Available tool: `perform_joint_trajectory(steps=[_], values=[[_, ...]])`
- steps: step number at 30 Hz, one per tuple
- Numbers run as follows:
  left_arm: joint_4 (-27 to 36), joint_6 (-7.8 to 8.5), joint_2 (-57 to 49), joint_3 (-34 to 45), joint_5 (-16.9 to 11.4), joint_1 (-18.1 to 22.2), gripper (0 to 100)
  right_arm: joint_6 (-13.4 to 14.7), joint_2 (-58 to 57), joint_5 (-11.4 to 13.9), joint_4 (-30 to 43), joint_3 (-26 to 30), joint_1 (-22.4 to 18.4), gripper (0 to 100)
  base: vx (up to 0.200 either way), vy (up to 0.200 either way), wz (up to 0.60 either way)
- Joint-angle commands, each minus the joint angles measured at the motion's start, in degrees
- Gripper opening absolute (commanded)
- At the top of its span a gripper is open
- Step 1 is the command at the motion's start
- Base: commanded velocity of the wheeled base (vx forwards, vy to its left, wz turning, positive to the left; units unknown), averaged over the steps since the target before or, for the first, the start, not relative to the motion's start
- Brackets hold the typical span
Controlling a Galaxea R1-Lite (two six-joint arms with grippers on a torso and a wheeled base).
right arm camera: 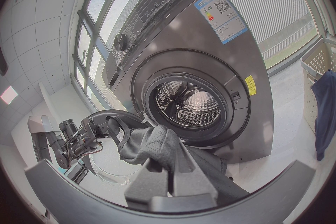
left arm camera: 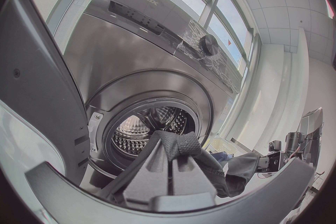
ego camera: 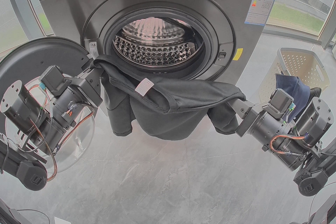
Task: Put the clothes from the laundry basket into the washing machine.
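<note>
- Two pincers, the left pincer (ego camera: 95, 69) and the right pincer (ego camera: 239, 104), each squeeze tight on one end of the black shirt (ego camera: 168, 102).
- It hangs just in front of the washing machine (ego camera: 217, 7), below its open hole.
- Next, I think: let go with the right pincer, keep hold with the left.

The garment (ego camera: 182, 98) is black, its tag (ego camera: 144, 86) white; the washing machine (ego camera: 70, 14) is dark grey, its drum (ego camera: 157, 53) silver and hole-dotted; the laundry basket (ego camera: 304, 63) is beige and perforated, the cloth (ego camera: 294, 90) on it navy.
</note>
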Motion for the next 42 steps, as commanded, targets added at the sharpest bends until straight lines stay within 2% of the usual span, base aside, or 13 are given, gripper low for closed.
perform_joint_trajectory(steps=[1, 6, 9, 10, 21, 25, 27, 28, 31, 37, 42], values=[[-0.01, 0.07, -0.54, 0.12, -0.01, -0.17, 0, 0.06, 1.31, -0.04, 0.01, -0.48, 0.02, 0, 0.0, 0.0, 0.0], [-0.01, -0.02, -0.19, -0.14, -0.1, -0.35, 0, 1.82, 7.03, 0.23, 0.01, -2.33, -1.29, 0, 0.0, 0.0, 0.0], [-0.01, -0.1, -0.28, -0.58, -0.19, -0.35, 0, 1.55, 9.75, 0.49, 0.01, -3.29, -1.12, 0, 0.0, 0.0, 0.0], [-0.01, -0.1, -0.28, -0.67, -0.27, -0.35, 0, 1.46, 10.81, 0.75, 0.01, -3.73, -0.85, 100, 0.0, 0.0, 0.0], [-0.01, -0.1, -0.46, -0.85, -0.19, -2.28, 0, 0.59, 25.48, 0.67, 0.01, -9.62, -0.5, 100, 0.0, 0.0, 0.0], [-0.01, -0.02, -0.46, -0.94, -0.19, -2.37, 0, -2.05, 28.39, 0.58, 0.01, -8.83, 0.29, 100, 0.0, 0.0, 0.0], [-0.01, -0.02, -0.54, -0.94, -0.19, -2.37, 0, -2.49, 28.91, 0.58, 0.01, -8.65, 0.29, 100, 0.0, 0.0, 0.0], [-0.01, -0.02, -0.46, -0.94, -0.19, -2.37, 0, -4.16, 31.29, 0.58, 0.01, -7.78, 0.38, 100, 0.0, 0.0, 0.0], [-0.01, -0.02, -0.46, -1.2, -0.1, -2.37, 0, -6.18, 33.83, 0.67, -0.08, -6.54, 0.73, 100, 0.0, 0.0, 0.0], [-0.01, 0.07, -0.37, -1.2, -0.01, -2.37, 0, -6.45, 35.24, 0.84, -0.17, -5.49, 3.36, 100, 0.0, 0.0, 0.0], [-0.01, 0.16, -0.37, -1.2, 0.08, -2.46, 0, -6.8, 33.92, 0.84, -0.17, -7.42, 4.51, 100, 0.0, 0.0, 0.0]])
